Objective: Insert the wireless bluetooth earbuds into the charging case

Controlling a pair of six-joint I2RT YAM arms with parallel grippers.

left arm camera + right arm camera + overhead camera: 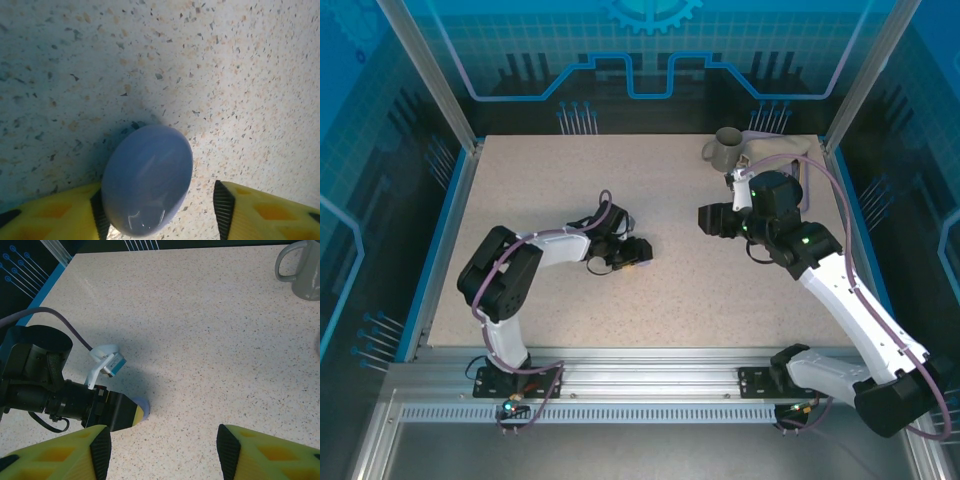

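Observation:
A closed, oval lavender charging case [147, 180] lies on the speckled table between the yellow fingers of my left gripper [161, 207]. Its left side rests against the left pad, and a clear gap separates it from the right pad, so this gripper is open. From above, the left gripper [636, 252] is low at mid-table. My right gripper [712, 218] hovers to its right, open and holding nothing. In the right wrist view the right gripper [163, 450] looks down on the left arm's wrist, with an edge of the case [143, 409] peeking out. The earbuds are out of view.
A grey mug [725, 150] stands at the table's far edge, just behind the right arm, and also appears as a mug [300, 270] at the top right of the right wrist view. A pale object [782, 150] lies beside it. Blue rails border the table.

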